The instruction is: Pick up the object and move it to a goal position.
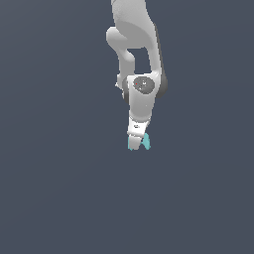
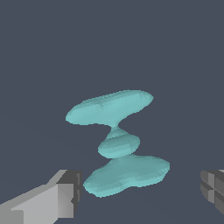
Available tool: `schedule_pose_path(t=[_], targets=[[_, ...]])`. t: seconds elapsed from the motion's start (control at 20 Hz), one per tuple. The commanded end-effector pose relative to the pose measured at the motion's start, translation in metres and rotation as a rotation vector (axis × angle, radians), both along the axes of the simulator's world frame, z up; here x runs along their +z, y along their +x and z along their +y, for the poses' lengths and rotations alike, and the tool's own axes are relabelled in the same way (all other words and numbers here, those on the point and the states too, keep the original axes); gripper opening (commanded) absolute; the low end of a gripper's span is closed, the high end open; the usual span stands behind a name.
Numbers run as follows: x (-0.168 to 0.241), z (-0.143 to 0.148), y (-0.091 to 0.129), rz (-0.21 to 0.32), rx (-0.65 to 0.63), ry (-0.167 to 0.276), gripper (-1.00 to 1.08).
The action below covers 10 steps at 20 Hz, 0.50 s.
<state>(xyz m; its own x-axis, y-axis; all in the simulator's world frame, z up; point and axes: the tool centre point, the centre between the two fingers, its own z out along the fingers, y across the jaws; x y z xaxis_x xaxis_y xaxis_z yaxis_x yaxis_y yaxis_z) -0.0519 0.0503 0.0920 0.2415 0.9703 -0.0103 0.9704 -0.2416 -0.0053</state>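
I've got the white arm (image 1: pixel 134 54) reaching straight down over the plain grey bench (image 1: pixel 59 188). The claw (image 1: pixel 138 143) sits right at the turquoise piece (image 1: pixel 147 143), which peeks out on both sides of the tip in the exterior view. On the wrist view, that piece (image 2: pixel 117 142) lies between the two fingers (image 2: pixel 65 192), its flared ends stacked with a thin neck joining them. The claw is spread wide here, with a clear gap only on the right side, neither finger touching it.
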Motion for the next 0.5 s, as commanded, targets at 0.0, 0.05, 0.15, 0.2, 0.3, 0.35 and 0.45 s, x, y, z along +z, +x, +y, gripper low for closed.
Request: schedule_pose_path(t=[0.0,0.05,0.15,0.2,0.3,0.35,0.45], targets=[[-0.0033,0.0035,-0.0027,-0.002,0.069,0.002,1.00],[-0.0045,0.0047,-0.0036,-0.002,0.092,0.003,1.00],[-0.0065,0.0069,-0.0054,-0.003,0.134,0.005,1.00],[-0.0074,0.0078,-0.0061,-0.004,0.153,0.006,1.00],[-0.0089,0.0095,-0.0075,-0.005,0.185,0.007,1.00],[-0.0096,0.0103,-0.0080,-0.005,0.199,0.007,1.00],[-0.0106,0.0115,-0.0090,-0.006,0.221,0.008,1.00]])
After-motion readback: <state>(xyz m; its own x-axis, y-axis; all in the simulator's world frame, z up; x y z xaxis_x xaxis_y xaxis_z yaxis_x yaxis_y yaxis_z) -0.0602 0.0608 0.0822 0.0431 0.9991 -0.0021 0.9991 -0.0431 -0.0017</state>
